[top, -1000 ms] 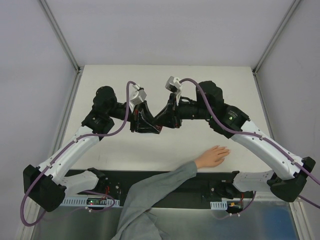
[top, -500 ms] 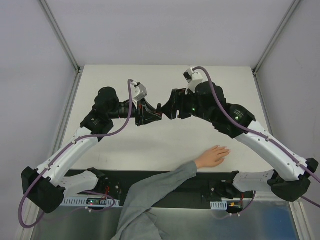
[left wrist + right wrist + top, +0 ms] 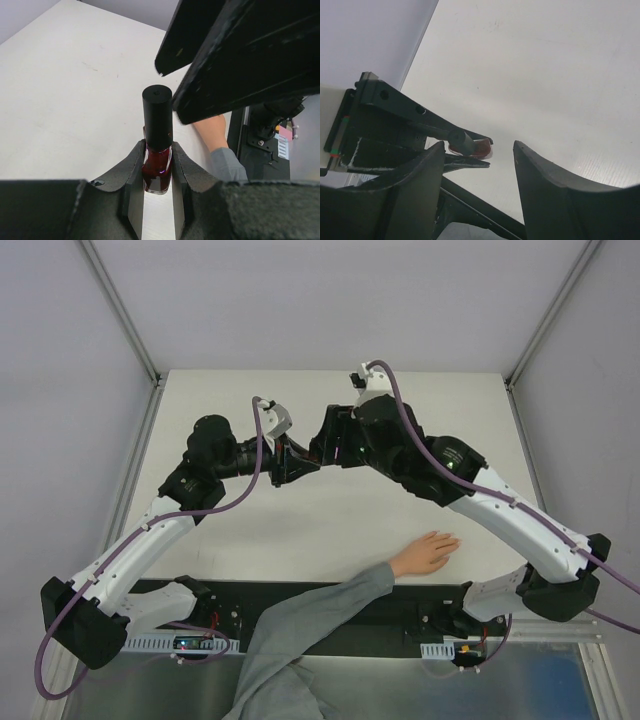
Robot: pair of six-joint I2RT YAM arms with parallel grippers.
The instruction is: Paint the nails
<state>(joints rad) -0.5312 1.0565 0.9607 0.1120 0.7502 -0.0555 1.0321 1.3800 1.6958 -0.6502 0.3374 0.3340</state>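
My left gripper point(image 3: 157, 172) is shut on the glass body of a small dark red nail polish bottle point(image 3: 157, 167), and its black cap point(image 3: 157, 116) is on and points up. In the top view my left gripper point(image 3: 296, 466) is held above the table's middle. My right gripper point(image 3: 479, 145) is open, its fingers point(image 3: 240, 60) right beside the cap point(image 3: 462, 140), not touching it. A bare hand point(image 3: 428, 553) with a grey sleeve point(image 3: 320, 612) lies flat at the near edge. Its nails are too small to make out.
The white table point(image 3: 400, 400) has a grey wall behind it and metal frame posts at the back corners. Both arm bases and a black rail point(image 3: 440, 625) run along the near edge, beside the person's forearm.
My right gripper has swung toward the table's far side, and it now sits open at the bottle's cap. My left gripper has moved slightly the same way, still holding the bottle. The hand has not moved.
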